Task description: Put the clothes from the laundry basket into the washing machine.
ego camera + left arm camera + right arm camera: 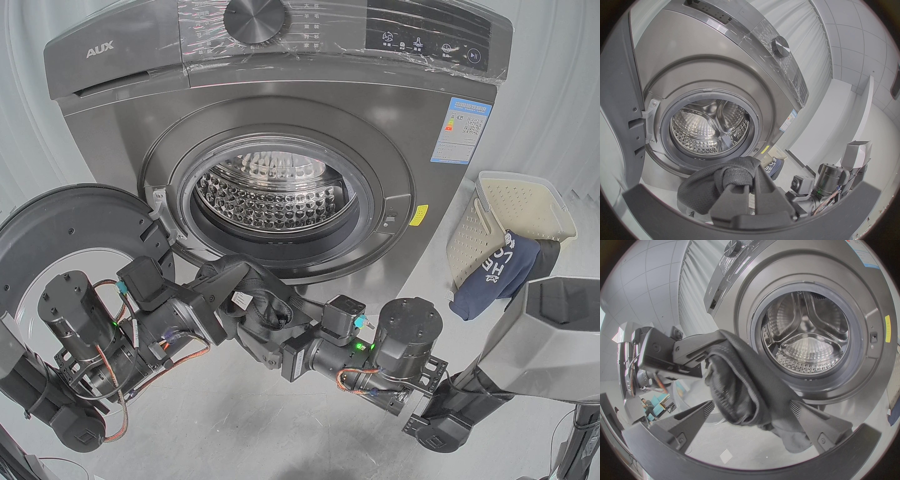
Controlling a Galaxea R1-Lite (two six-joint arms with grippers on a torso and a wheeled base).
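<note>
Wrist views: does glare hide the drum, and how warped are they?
Left wrist view: bright patches on the drum, holes visible, strong fisheye bowing. Right wrist view: glare on the drum's back wall, same bowing. Head view: shiny drum top, milder bowing.

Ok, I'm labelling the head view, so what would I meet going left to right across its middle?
Open washer door → black garment → laundry basket, with a navy shirt hanging over its rim.

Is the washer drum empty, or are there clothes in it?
Empty: the drum shows only bare metal. The black garment is outside it, clamped in the left gripper.
</note>
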